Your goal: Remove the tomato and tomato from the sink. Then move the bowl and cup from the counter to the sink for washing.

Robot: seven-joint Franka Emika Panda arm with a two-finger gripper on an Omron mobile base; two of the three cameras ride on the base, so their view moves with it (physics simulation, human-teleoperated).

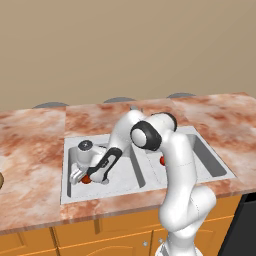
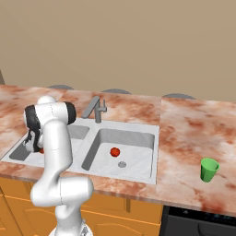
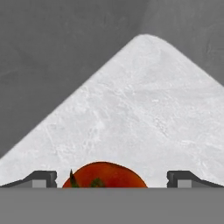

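My gripper [image 1: 81, 177] reaches down into the left basin of the sink [image 1: 65, 165] and stands open. Its fingertips [image 3: 42, 178] flank the darker tomato [image 3: 104, 175] on the basin floor, without closing on it. That tomato [image 1: 86, 179] peeks out beside the hand, and it shows as a red spot [image 2: 41, 150] behind the arm. The brighter tomato [image 2: 115, 151] lies in the right basin near the drain, partly hidden by the arm [image 1: 162, 160]. The green cup [image 2: 209, 169] stands upright on the counter [image 2: 193, 133] right of the sink. A sliver of the tan bowl [image 1: 1, 180] shows at the left edge.
The grey faucet [image 2: 96, 109] rises behind the divider between the basins. Basin walls close in around the hand. Orange cabinets [image 1: 100, 237] run below the counter front, and a dark appliance [image 2: 203, 226] sits at the lower right.
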